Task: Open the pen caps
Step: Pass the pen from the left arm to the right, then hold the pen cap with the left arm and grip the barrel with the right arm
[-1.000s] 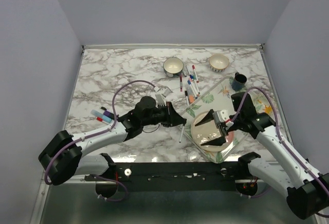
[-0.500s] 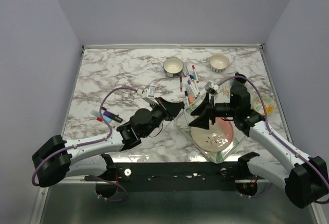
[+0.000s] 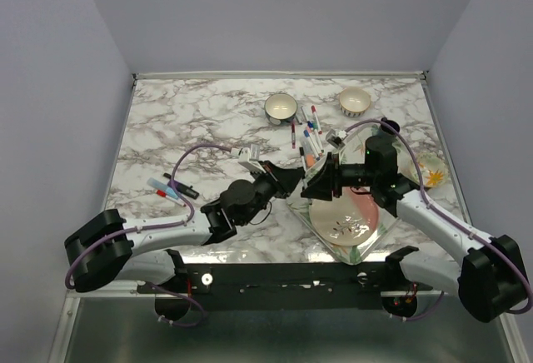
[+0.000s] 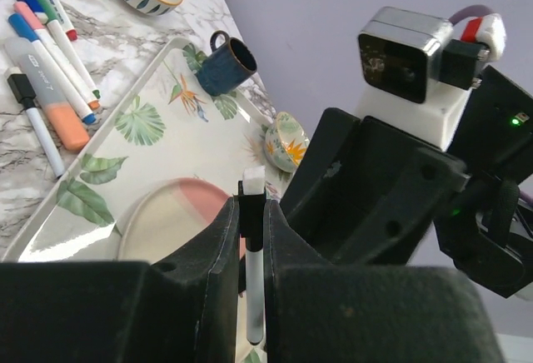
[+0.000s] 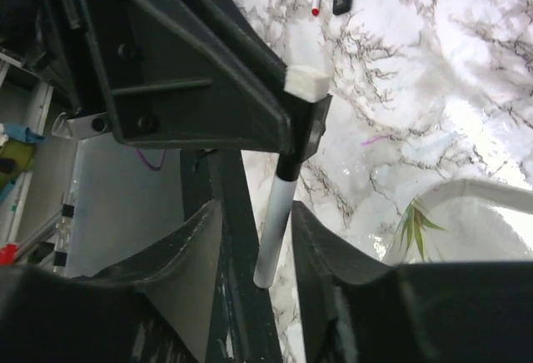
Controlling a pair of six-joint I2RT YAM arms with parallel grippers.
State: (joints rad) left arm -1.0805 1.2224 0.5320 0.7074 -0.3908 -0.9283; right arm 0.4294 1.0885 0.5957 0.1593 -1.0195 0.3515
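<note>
Left gripper (image 4: pixel 252 217) reaches right, fingers pinching a thin, round white pen (image 4: pixel 254 296) with a black cap (image 4: pixel 252 202). Right gripper (image 5: pixel 255 230) faces it, smooth black fingers spread either side of the pen.

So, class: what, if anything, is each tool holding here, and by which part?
The left tool clamps a pen by the end bearing its black cap; the open right tool straddles the pen's free white end, holding nothing.
</note>
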